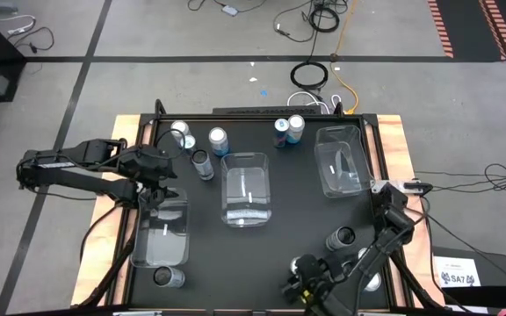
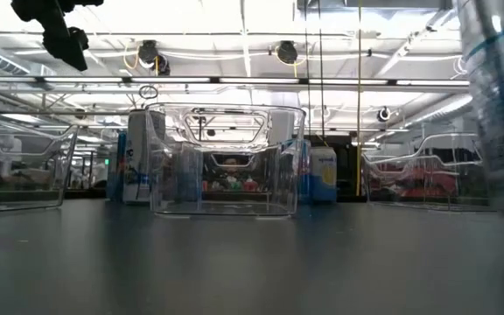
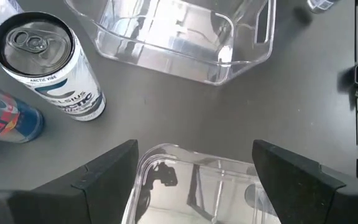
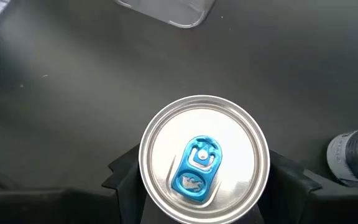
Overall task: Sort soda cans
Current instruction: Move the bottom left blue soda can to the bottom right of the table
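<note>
Black worktop (image 1: 279, 189) with pale wooden edges. Three clear plastic bins upright on it: left bin (image 1: 161, 235), middle bin (image 1: 246, 189), right bin (image 1: 339, 160). Soda cans standing directly on the surface: far-side group (image 1: 198, 145) by the left, far pair (image 1: 289, 131) between middle and right bins, near-left can (image 1: 167, 277), near-right cans (image 1: 341, 238).

My right fingers (image 4: 204, 186) are mostly hidden under the round top of the can (image 4: 204, 158) between them, so I can't see if they touch it. The bottom edge cuts that top off. Another can (image 4: 353, 157) is cut off at the side. In the low view, a big blurry can (image 2: 497, 96) runs off the edge.
</note>
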`<action>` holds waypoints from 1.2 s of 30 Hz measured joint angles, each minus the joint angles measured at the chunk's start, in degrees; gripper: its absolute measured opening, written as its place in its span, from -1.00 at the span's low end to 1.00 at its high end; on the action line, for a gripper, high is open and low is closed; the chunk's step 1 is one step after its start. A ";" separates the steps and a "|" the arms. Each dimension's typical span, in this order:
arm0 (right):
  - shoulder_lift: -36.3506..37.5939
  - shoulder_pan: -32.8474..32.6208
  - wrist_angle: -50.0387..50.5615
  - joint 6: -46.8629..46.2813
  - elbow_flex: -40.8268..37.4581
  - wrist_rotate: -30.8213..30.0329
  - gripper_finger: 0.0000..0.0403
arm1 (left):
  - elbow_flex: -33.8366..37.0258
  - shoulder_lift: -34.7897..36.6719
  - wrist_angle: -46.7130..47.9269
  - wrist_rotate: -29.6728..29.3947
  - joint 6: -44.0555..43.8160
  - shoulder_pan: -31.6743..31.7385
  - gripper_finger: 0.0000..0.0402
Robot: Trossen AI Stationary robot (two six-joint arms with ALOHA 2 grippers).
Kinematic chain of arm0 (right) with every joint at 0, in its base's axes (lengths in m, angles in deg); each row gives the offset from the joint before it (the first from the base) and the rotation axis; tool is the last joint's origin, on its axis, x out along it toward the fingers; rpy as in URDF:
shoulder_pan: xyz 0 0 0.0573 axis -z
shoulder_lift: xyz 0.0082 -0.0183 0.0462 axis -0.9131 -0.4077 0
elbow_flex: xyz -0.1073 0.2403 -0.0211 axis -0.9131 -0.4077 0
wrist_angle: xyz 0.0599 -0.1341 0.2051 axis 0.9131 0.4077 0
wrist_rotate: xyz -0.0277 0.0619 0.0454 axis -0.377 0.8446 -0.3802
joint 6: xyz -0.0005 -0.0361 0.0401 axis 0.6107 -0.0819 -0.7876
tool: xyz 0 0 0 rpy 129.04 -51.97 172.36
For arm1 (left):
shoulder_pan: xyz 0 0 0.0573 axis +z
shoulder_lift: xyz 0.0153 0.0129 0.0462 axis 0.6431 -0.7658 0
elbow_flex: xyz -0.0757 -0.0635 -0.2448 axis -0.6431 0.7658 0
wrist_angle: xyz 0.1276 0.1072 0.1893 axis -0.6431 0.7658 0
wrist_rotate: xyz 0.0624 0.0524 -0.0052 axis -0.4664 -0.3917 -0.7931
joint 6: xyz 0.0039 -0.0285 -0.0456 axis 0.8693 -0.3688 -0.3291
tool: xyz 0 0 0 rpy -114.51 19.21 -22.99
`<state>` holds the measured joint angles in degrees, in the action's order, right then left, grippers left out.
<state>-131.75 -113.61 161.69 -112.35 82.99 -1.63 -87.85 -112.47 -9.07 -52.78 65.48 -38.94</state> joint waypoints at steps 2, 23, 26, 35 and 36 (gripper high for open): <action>0.21 -0.06 -0.01 1.99 -0.08 -0.26 0.10 | 0.00 0.00 0.00 0.00 0.00 0.00 0.62; 19.34 -2.75 -6.03 4.08 -29.66 -7.87 0.11 | -0.02 -0.04 -6.45 -0.28 -0.04 0.00 0.62; 20.84 -2.81 -10.86 5.40 -33.90 -8.98 0.12 | -0.02 -0.04 -7.25 -0.28 -0.04 0.00 0.62; 21.28 -2.81 -14.86 9.53 -36.74 -10.38 0.13 | -0.02 -0.04 -8.95 -0.42 -0.02 0.00 0.62; 21.28 -2.81 -15.49 9.59 -37.17 -10.29 0.13 | -0.02 -0.04 -8.98 -0.44 -0.03 0.00 0.62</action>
<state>-110.47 -116.42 146.20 -102.75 45.83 -11.92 -87.87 -112.51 -18.05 -53.22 65.45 -38.94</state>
